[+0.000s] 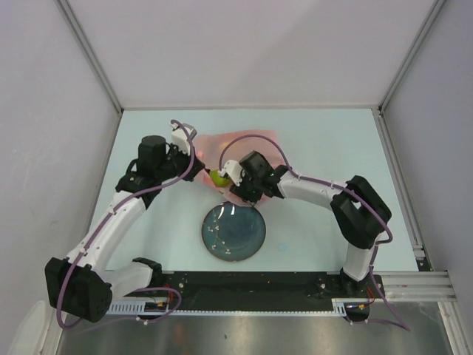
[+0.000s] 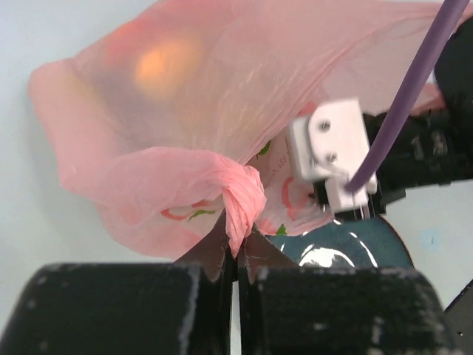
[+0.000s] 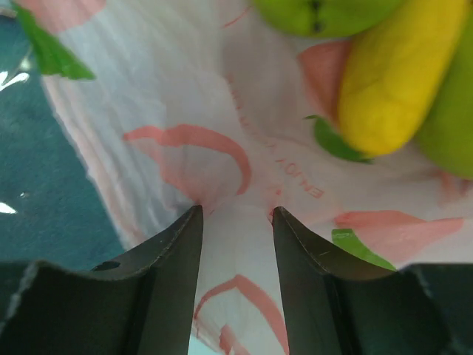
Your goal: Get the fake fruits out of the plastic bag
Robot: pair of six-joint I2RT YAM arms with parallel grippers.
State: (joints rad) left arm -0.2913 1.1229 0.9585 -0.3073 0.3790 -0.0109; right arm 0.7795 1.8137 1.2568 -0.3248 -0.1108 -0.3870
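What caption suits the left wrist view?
Left jaws pinch a twisted bunch of the pink plastic bag, an orange fruit showing through.

A pale blue-green table top (image 1: 318,148) is enclosed on three sides by plain matte panels: a back wall (image 1: 251,44), a left wall (image 1: 37,148) and a right wall (image 1: 443,148), all off-white to light grey. Two aluminium posts are seen in the far corners, the left post (image 1: 89,55) and the right post (image 1: 412,55), each leaning outward in the view from above. A metal edge track (image 1: 403,192) is noted along the table's right side. A black strip (image 1: 251,285) is laid across the near edge, with an aluminium rail (image 1: 414,285) at its right end and a brushed metal surface (image 1: 244,336) below it. Lighting is even and diffuse.
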